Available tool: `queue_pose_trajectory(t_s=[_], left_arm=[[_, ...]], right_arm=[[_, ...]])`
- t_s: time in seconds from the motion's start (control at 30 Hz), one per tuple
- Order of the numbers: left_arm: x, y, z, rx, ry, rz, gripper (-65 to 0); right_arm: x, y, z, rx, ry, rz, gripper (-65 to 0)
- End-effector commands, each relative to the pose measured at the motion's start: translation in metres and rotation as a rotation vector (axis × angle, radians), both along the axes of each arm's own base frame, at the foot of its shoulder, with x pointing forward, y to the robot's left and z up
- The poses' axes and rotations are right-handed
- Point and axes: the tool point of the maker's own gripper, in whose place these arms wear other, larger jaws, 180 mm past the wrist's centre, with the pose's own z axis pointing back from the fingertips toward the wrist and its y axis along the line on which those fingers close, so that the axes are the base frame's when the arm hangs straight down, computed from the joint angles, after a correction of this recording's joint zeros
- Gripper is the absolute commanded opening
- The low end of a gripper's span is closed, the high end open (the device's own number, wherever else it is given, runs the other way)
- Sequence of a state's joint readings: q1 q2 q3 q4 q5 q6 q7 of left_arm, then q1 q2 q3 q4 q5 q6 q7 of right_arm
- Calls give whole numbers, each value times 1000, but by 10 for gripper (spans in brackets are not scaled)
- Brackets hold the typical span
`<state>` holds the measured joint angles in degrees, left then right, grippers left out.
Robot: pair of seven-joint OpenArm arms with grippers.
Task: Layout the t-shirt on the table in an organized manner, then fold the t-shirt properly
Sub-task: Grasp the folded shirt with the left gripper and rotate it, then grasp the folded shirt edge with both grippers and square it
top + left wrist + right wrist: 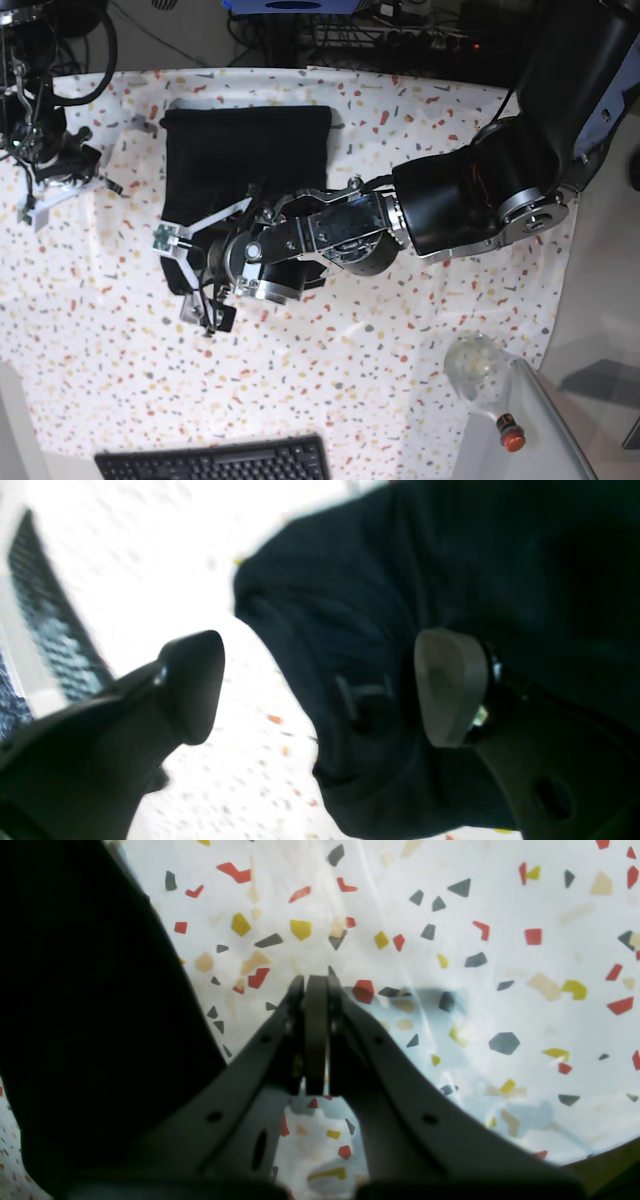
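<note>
Over the near edge of the t-shirt, folded into a dark block on the table, I see my left gripper spread wide and holding nothing, while my right gripper, well off to the t-shirt's side, is clenched empty.

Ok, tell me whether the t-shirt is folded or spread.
Folded: the t-shirt lies as a compact dark rectangle on the table, no sleeves showing.
</note>
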<state>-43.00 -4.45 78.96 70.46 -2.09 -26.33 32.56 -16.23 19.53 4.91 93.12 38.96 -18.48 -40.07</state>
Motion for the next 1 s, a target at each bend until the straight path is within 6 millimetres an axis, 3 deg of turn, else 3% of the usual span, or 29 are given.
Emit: queue_pose_trajectory(t_s=[0.0,0.17,0.3,0.33,0.4,0.47,0.57,0.7,0.83,0.97], left_arm=[[12,-1,17,-20,-42,-3,-79],[29,9,47,-110,-60,96,-86],[40,11,93,-307,-57,210,-97],[38,15,101,-363,-45,246,-137],[30,33,102,-437,-11,326,-342],[14,46,93,-495,41,405,-650],[-8,66,73,-538,121,517,-650],[-37,89,40,-537,218,637,-650],[-64,97,14,-507,296,688,-650],[-78,102,-11,-459,351,716,-650]], right_arm=[[9,-6,9,-19,-35,1,-650],[9,-5,10,-18,-38,6,-650],[13,6,16,-9,-56,37,-650],[13,16,19,-4,-66,69,-650],[15,40,33,13,-105,140,-650],[15,64,47,37,-144,202,-650],[9,91,54,71,-159,262,-650],[-3,120,49,110,-135,339,-650],[-17,148,42,148,-104,408,-650],[-32,151,12,164,-14,383,-650]])
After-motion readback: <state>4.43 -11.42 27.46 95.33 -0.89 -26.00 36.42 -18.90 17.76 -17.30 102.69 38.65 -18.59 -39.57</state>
